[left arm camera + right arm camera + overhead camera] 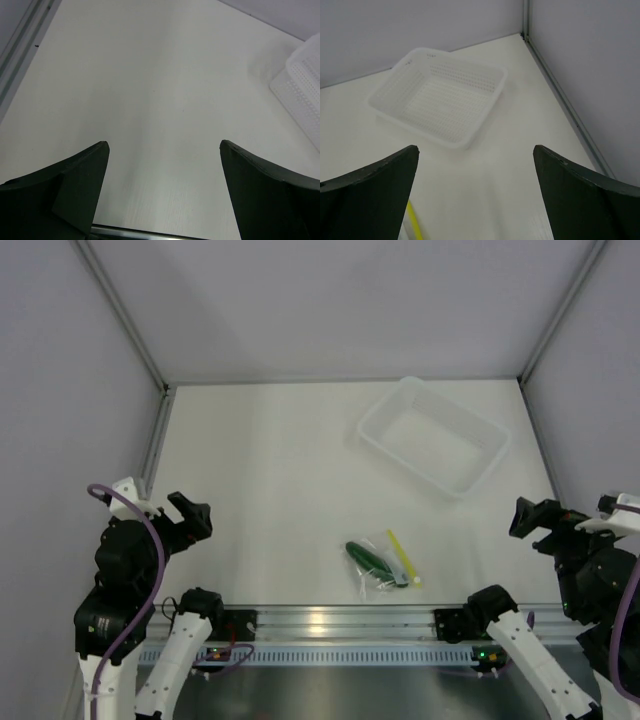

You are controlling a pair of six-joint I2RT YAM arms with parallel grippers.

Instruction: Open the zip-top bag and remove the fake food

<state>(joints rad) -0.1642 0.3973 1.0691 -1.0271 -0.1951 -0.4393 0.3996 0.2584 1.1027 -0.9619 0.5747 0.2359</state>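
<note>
The zip-top bag (388, 568) lies flat near the table's front edge, a small clear crinkly pouch with a yellow-green zip strip (401, 556) on its right side. The fake food (368, 558), a dark green cucumber-like piece, lies at the bag's left side; I cannot tell whether it is inside. My left gripper (188, 517) is open and empty at the far left, well away from the bag. My right gripper (532, 521) is open and empty at the far right. The zip strip's end (414, 222) shows by the left finger in the right wrist view.
A clear rectangular perforated bin (433, 436) stands at the back right; it also shows in the right wrist view (440, 97) and its corner shows in the left wrist view (302, 85). A metal rail (330, 621) runs along the front edge. Grey walls enclose the table.
</note>
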